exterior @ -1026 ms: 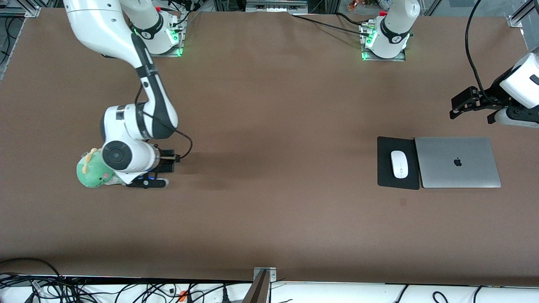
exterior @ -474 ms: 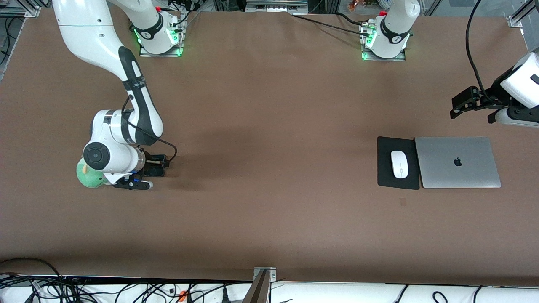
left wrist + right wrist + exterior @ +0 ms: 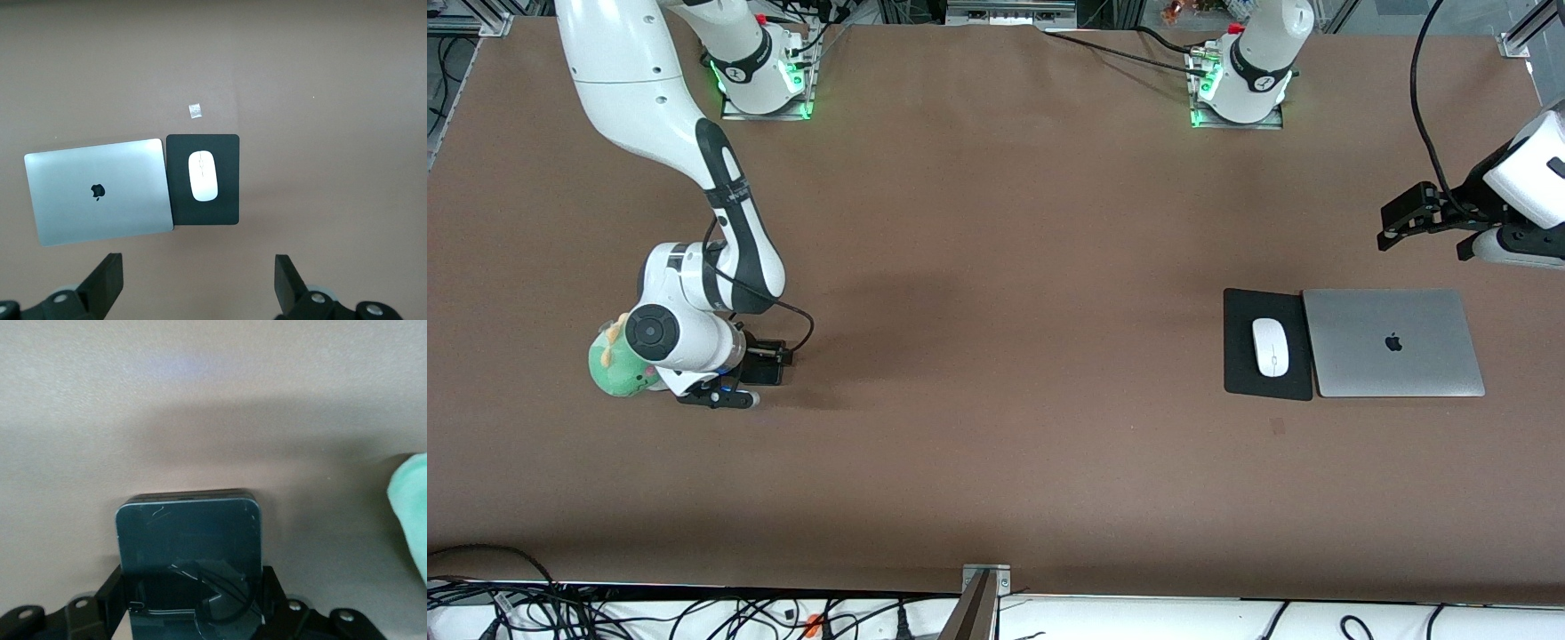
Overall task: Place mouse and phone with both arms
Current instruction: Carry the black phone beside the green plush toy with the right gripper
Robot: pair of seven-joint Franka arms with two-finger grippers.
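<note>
From the front I log the mouse point(image 3: 1271, 347) on the mouse pad point(image 3: 1240, 356) beside the laptop point(image 3: 1392, 342). Left wrist: left gripper point(image 3: 199, 290) spread wide above them, waiting. Right wrist: right gripper point(image 3: 190, 603) clamps the phone point(image 3: 188, 540) beside the green plush point(image 3: 412, 510)

My two white jointed arms point(image 3: 649, 98), dark joint bands, black cables looping at the wrists, green lights glowing at both bases point(image 3: 783, 84), black end effector hardware.
</note>
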